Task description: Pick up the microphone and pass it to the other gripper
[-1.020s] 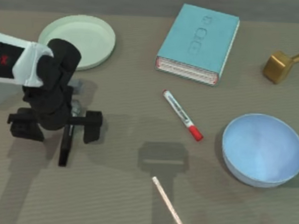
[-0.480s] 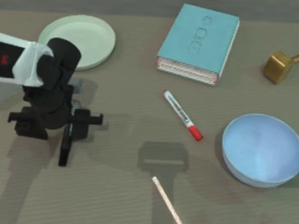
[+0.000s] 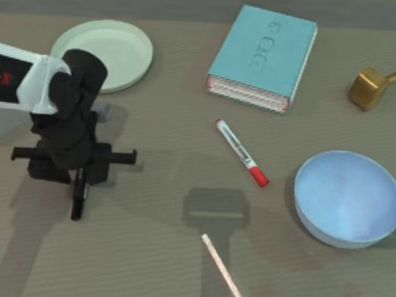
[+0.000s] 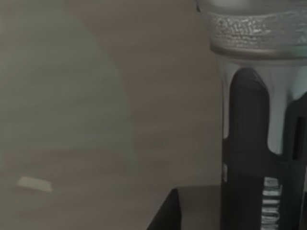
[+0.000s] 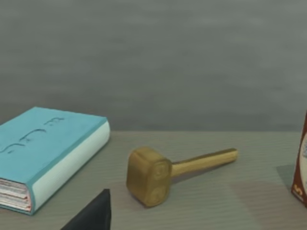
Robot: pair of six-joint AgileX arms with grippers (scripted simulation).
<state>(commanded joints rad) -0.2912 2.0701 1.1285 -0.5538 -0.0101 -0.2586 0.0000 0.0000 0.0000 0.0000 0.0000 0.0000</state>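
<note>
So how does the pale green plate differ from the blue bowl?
The plate is pale green and shallow with a low rim; the bowl is light blue and looks deeper. The plate sits at the table's far left, the bowl at its right. Both are round and hold nothing.

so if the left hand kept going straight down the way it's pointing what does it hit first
The left hand points down at the table, already closed around the microphone. Going straight on, it would likely press the microphone into the tabletop; height above it is unclear.
</note>
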